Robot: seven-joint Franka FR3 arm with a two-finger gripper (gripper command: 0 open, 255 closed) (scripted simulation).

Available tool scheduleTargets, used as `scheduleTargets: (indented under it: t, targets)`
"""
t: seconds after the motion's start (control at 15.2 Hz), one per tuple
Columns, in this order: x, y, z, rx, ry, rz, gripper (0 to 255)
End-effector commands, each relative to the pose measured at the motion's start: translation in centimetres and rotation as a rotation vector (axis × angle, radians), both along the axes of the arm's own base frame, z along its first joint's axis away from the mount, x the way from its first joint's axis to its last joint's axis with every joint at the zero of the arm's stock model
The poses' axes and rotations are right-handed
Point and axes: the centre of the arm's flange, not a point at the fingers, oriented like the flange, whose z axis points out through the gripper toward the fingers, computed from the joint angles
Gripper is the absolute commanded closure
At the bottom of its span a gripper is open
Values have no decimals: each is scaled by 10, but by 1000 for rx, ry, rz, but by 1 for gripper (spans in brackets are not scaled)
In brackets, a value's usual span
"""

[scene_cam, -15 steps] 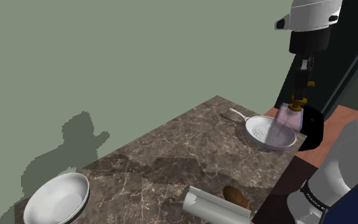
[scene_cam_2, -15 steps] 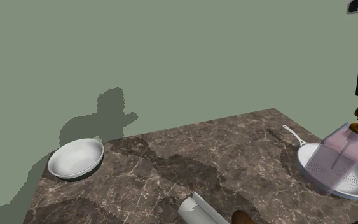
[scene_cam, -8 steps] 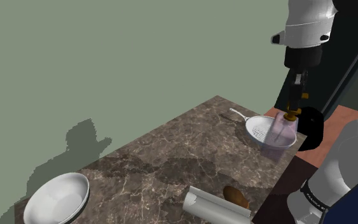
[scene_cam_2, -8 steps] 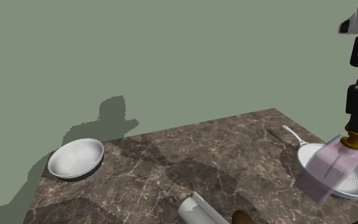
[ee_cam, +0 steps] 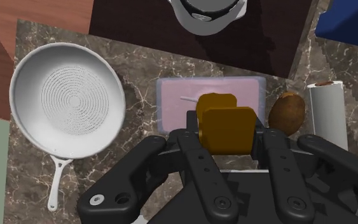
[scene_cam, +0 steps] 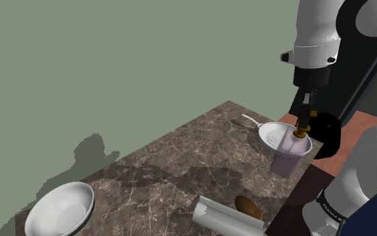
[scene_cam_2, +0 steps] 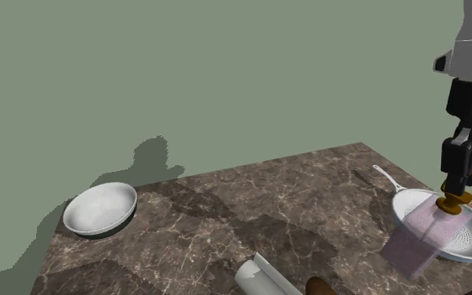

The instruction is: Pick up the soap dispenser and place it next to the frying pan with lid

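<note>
Tool: the black tool (scene_cam: 303, 123) (scene_cam_2: 458, 186) (ee_cam: 228, 141) points straight down over the counter's edge, its fingers closed narrowly on the dispenser's orange pump head.
Soap dispenser: a see-through pinkish bottle (scene_cam: 288, 154) (scene_cam_2: 416, 240) (ee_cam: 187, 105) hangs upright directly beneath the tool, gripped by the pump; whether its base touches the counter cannot be told.
Frying pan: a white pan (scene_cam: 271, 137) (scene_cam_2: 467, 239) (ee_cam: 69, 98) with a ringed base and a thin handle lies just beside the dispenser, on one side of the tool; in the wrist view a narrow strip of counter shows between pan and bottle.
Potato: a brown potato (scene_cam: 248, 206) (ee_cam: 287, 112) lies near the tool on the side away from the pan, close to the bottle.
Paper roll: a pale roll (scene_cam: 221, 217) (scene_cam_2: 260, 277) (ee_cam: 327, 114) lies just past the potato, further from the tool.
Bowl: a white bowl (scene_cam: 61, 209) (scene_cam_2: 100, 208) sits well apart from the tool, at the counter's far end.
Counter: brown veined stone (scene_cam: 193, 157) (scene_cam_2: 276, 205) (ee_cam: 142, 67) carries all of these.
</note>
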Motion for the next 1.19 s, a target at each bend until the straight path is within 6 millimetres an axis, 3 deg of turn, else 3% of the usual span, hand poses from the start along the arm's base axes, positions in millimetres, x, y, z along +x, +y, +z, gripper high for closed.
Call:
scheduleTargets:
  t: [0.0,1.12]
  targets:
    - [0,0,-11,0,-1,0,255]
    - [0,0,-101,0,-1,0,255]
